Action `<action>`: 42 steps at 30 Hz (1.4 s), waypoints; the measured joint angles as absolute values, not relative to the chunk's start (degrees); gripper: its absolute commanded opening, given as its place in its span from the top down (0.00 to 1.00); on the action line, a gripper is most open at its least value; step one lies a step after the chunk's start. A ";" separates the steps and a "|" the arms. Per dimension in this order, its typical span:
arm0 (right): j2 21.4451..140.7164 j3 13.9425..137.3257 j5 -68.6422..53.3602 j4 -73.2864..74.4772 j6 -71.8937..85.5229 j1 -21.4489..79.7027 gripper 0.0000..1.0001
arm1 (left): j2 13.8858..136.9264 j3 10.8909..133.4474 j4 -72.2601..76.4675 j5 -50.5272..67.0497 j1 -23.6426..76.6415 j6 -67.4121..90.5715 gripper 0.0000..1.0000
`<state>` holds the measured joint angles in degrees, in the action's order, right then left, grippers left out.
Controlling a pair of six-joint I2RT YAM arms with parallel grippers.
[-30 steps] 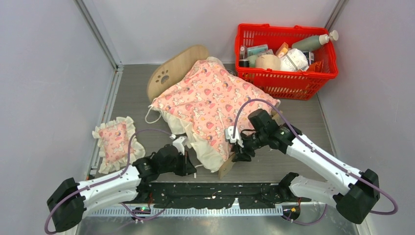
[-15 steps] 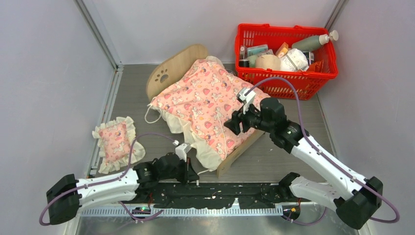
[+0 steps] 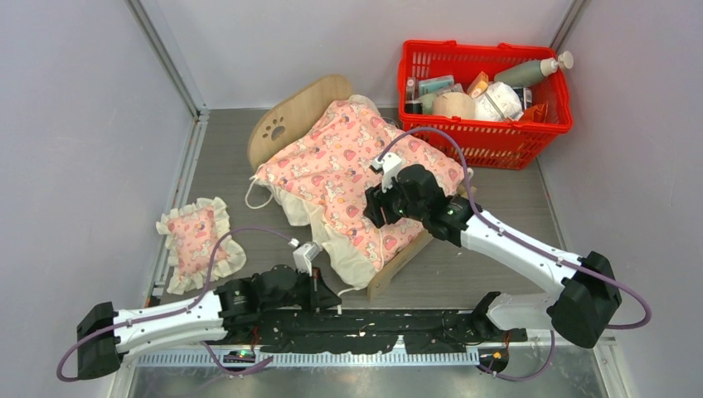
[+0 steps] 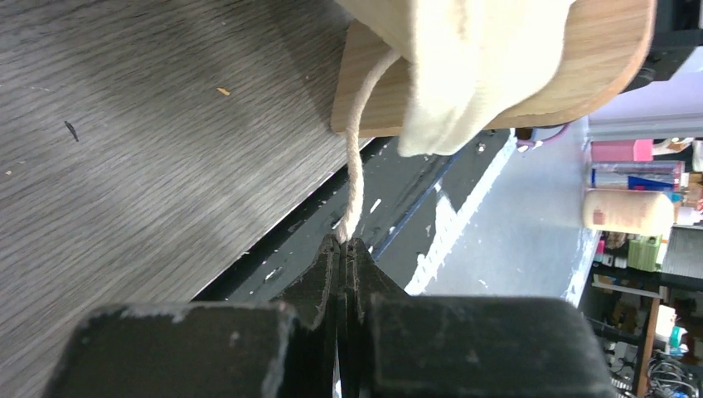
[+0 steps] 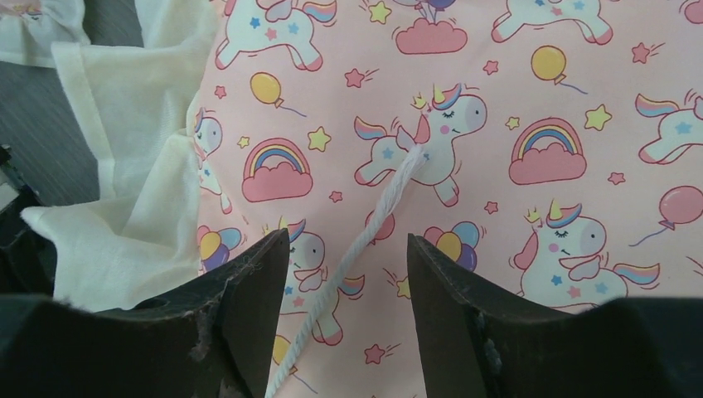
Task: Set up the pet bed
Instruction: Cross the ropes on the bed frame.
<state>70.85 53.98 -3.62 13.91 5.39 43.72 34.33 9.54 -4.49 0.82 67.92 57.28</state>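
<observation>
The left gripper (image 4: 341, 242) is pinched tight on a cream cord (image 4: 355, 157). The cord runs toward 3 o'clock, to the blanket (image 4: 464, 66) frill hanging over the foot end of the pet bed (image 4: 605, 41). The right gripper (image 5: 348, 249) stands wide above the blanket's pink unicorn print, holding nothing. The bed sits mid-table. It is light plywood, with an arched paw-print headboard at 11 o'clock, its foot at 5 o'clock, and the blanket draped across. A red basket (image 3: 485, 141) stands at its 2 o'clock.
</observation>
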 measured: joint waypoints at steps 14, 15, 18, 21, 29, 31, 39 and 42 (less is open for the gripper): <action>72.51 54.43 1.28 15.55 6.17 45.17 0.93 | 27.53 9.45 -9.76 1.83 68.01 58.37 1.00; 72.47 54.43 1.37 15.53 6.20 45.32 0.94 | 27.33 9.45 -10.55 2.02 68.03 58.39 1.00; 71.85 54.43 1.34 15.51 6.24 45.67 0.95 | 26.55 9.45 -12.86 2.79 68.23 58.46 1.00; 69.82 54.43 1.30 15.51 6.37 46.17 0.95 | 25.43 9.45 -14.79 3.16 68.34 58.52 1.00; 61.78 53.54 -7.31 13.19 6.90 53.41 0.95 | 24.71 9.65 -16.91 3.27 68.53 58.33 1.00; 59.92 51.92 -11.35 11.20 7.29 56.64 0.95 | 25.36 9.85 -17.17 3.27 68.51 58.33 1.00; 65.41 45.36 -15.70 4.40 11.99 68.16 0.95 | 25.85 9.98 -18.11 3.03 68.58 58.57 1.00; 69.65 44.60 -13.74 0.99 14.68 71.99 0.95 | 24.88 9.96 -18.20 3.03 68.60 58.76 1.00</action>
